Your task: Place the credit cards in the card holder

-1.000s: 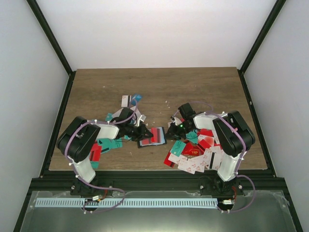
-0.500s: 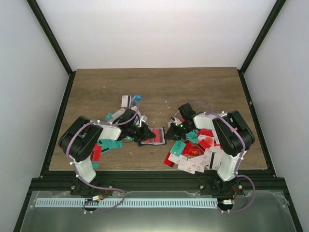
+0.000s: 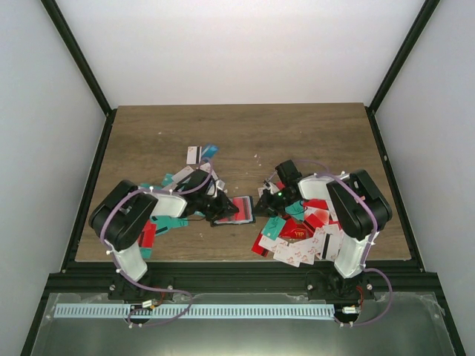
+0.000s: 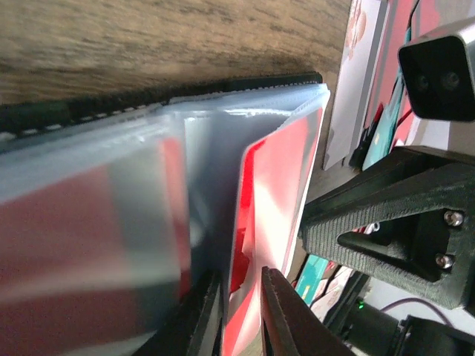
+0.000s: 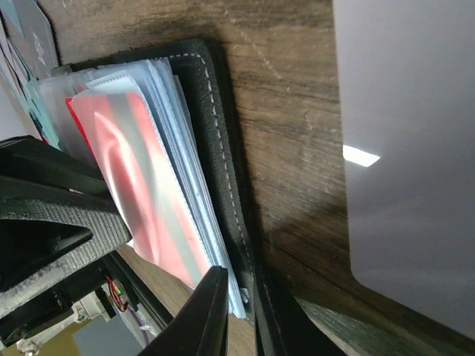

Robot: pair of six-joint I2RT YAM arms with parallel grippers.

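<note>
From above, the holder (image 3: 239, 210) lies open mid-worktop (image 3: 245, 133) between the left end effector (image 3: 220, 208) and right end effector (image 3: 261, 202), with loose cards (image 3: 297, 239) heaped beside both arms. Left wrist: a red card (image 4: 278, 193) is tucked among the pale sleeves, jaws hugging its lower edge. Pinching or not, I can't tell, so I'd judge insertion is in hand and the next move must seat it fully. Right wrist: the right jaws clamp the holder's black cover, steadying it.

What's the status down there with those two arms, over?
Right gripper clamped on edge of card holder. Left gripper straddles red card at a sleeve, grip unclear. Loose cards heaped on both sides, none blocking.
</note>
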